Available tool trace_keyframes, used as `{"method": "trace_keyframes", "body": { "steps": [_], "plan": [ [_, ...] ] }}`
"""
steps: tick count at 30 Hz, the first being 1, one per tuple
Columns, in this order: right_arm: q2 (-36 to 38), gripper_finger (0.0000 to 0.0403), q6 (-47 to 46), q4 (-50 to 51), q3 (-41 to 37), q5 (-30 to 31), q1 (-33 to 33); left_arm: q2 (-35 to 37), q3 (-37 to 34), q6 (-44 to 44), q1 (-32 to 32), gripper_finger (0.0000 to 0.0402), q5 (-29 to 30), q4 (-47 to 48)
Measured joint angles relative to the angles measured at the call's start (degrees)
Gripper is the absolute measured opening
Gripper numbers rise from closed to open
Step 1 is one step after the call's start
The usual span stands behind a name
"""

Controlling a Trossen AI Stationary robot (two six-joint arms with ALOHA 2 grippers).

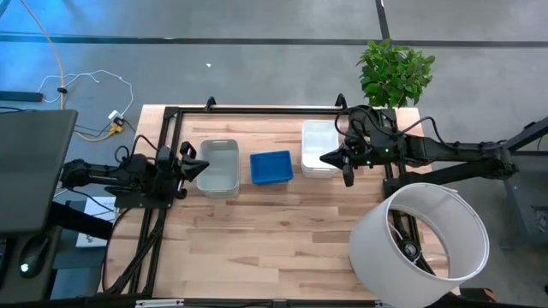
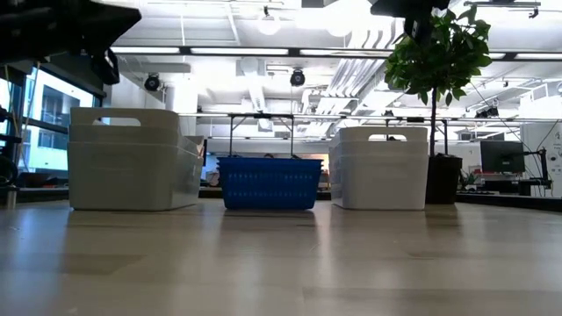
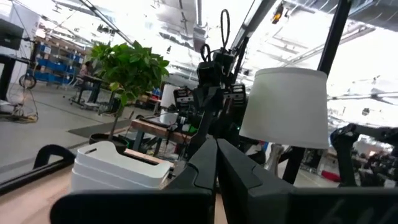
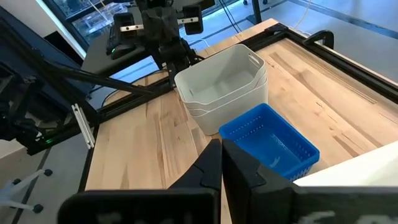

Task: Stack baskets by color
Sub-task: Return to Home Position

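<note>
— Why are the bins lined up across the table [image 1: 257,248] like that?

— One pile per colour, I'd say. The grey stack [image 1: 218,168] stands on the left arm's side, the blue stack [image 1: 271,167] in the middle and the white stack [image 1: 318,149] on the right arm's side. They're nested straight and stand apart from one another, so no colour touches another.

— And the arms? Neither is holding anything.

— No. The left gripper [image 1: 199,166] hangs just beside the grey stack's outer end with its fingers pressed together, empty. The right gripper [image 1: 328,157] sits at the white stack's outer edge, clenched on nothing too. With fingers tucked together there's less to snag a rim on.

— So the sorting looks finished?

— To my eye, yes. I see no loose basket anywhere, only the big white cylinder [image 1: 419,244] at the near corner and the plant [image 1: 396,73] behind. Pulling the arms clear seems all that's left, and the risk is nudging a pile on the way.
</note>
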State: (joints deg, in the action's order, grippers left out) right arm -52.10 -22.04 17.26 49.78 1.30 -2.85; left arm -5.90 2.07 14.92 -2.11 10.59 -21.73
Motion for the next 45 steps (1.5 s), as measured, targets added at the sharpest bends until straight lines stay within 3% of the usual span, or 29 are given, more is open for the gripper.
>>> {"method": "trace_keyframes", "body": {
  "steps": [7,11,16,21,35,45],
  "plan": [
    [0.00,0.0000,0.00,0.02,0.00,-0.04,0.00,5.82,-1.49,2.48,0.01,0.0000,0.31,6.93],
    [0.00,0.0000,0.00,0.03,0.00,-0.35,0.00,5.72,-1.37,1.63,0.01,0.0000,-1.94,9.70],
    [0.00,0.0000,0.00,0.05,0.00,-0.47,0.00,5.72,-1.36,1.40,-0.06,0.0000,-2.38,20.01],
    [0.00,0.0000,-0.03,0.03,0.00,-1.14,0.00,5.26,-1.32,-1.84,-2.18,0.0000,-3.52,20.19],
    [0.60,0.0000,-2.75,-0.21,0.00,-0.25,0.02,4.58,-1.32,-0.25,-4.26,0.0000,-5.62,20.67],
    [5.45,0.0000,8.79,1.55,0.00,1.89,0.02,4.58,-1.32,-0.11,-4.24,0.0000,-5.44,20.65]
  ]
}}
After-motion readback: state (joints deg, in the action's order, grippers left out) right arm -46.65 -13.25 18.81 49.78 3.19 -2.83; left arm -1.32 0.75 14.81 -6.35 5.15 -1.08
